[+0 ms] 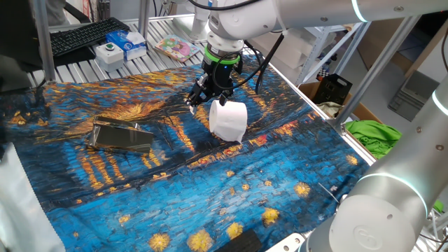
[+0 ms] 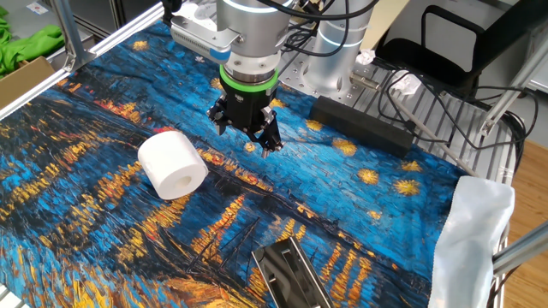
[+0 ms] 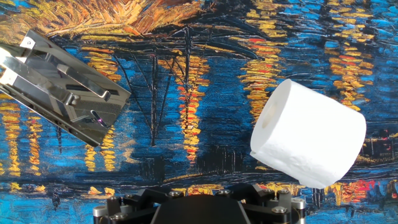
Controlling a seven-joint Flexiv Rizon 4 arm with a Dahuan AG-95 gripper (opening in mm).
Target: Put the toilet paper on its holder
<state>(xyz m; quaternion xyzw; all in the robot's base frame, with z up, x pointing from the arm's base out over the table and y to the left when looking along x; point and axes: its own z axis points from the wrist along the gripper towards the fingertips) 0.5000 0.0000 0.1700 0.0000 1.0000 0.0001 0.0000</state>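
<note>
The toilet paper (image 1: pixel 229 120) is a white roll lying on its side on the blue and orange painted cloth. It also shows in the other fixed view (image 2: pixel 174 164) and at the right of the hand view (image 3: pixel 308 134). The holder (image 1: pixel 122 134) is a shiny metal plate lying flat on the cloth, well to the left of the roll. It shows at the bottom of the other fixed view (image 2: pixel 291 274) and at the upper left of the hand view (image 3: pixel 59 84). My gripper (image 1: pixel 208 98) (image 2: pixel 247 133) hovers well above the cloth beside the roll, open and empty, not touching it.
A keyboard (image 1: pixel 87 35), a tissue box (image 1: pixel 133 43), a white button box (image 1: pixel 110 50) and a booklet (image 1: pixel 175 47) lie beyond the cloth's far edge. A black power strip (image 2: pixel 364 124) lies near the arm's base, and a white cloth lies at the table's left edge.
</note>
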